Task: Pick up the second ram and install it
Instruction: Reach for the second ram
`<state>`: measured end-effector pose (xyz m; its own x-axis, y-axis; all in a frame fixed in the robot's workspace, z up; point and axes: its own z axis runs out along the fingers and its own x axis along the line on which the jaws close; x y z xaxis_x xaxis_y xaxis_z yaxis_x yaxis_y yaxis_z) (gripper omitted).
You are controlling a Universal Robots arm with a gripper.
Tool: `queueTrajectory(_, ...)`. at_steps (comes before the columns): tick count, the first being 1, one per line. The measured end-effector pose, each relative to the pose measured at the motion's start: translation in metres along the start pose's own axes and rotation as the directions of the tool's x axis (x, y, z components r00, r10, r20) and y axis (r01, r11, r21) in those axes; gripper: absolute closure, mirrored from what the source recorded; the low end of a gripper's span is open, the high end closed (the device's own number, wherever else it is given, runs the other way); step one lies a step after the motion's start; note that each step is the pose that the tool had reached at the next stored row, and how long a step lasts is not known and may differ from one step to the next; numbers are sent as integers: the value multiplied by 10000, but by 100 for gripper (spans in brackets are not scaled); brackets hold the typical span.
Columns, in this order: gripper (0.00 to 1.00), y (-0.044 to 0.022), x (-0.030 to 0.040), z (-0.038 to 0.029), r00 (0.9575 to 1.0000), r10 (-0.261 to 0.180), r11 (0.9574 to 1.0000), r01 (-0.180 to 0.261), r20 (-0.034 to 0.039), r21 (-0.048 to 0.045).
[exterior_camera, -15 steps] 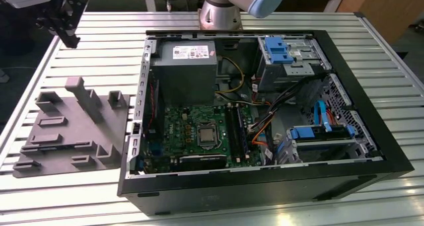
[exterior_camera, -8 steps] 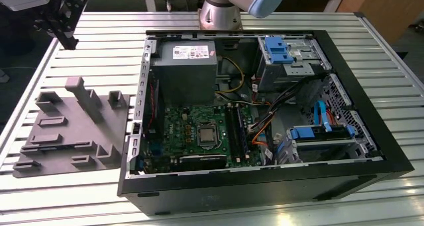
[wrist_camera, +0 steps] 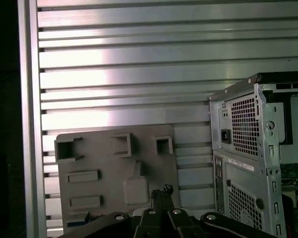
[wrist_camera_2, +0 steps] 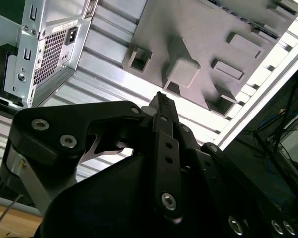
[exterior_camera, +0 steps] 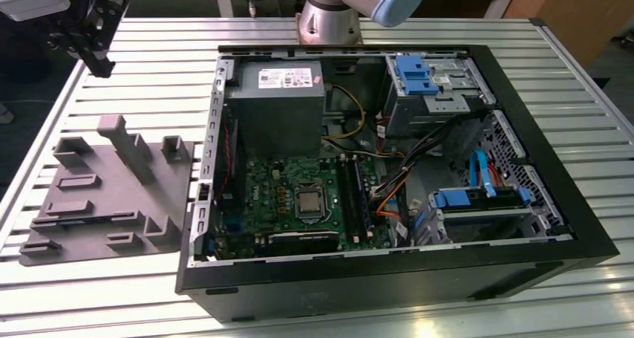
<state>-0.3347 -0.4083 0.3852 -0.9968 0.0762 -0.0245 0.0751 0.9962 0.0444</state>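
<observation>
My gripper hangs above the slatted table's far corner at the exterior view's left, beyond the grey holder tray. In both wrist views its fingertips meet, and nothing shows between them. The second ram is in view, lying dark in the tray's long holder. The open computer case lies to the exterior view's right of the tray. Its green motherboard faces up, and the long black memory slots run beside the processor socket.
Inside the case are a grey power supply, blue drive brackets and orange and blue cables. The arm's base stands behind the case. The case's rear panel rises next to the tray. The table edge is close by.
</observation>
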Motion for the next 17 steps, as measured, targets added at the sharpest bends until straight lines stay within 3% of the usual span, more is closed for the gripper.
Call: queueTrajectory(17,89,-104,31,9,10000,0,10000,0,0,0)
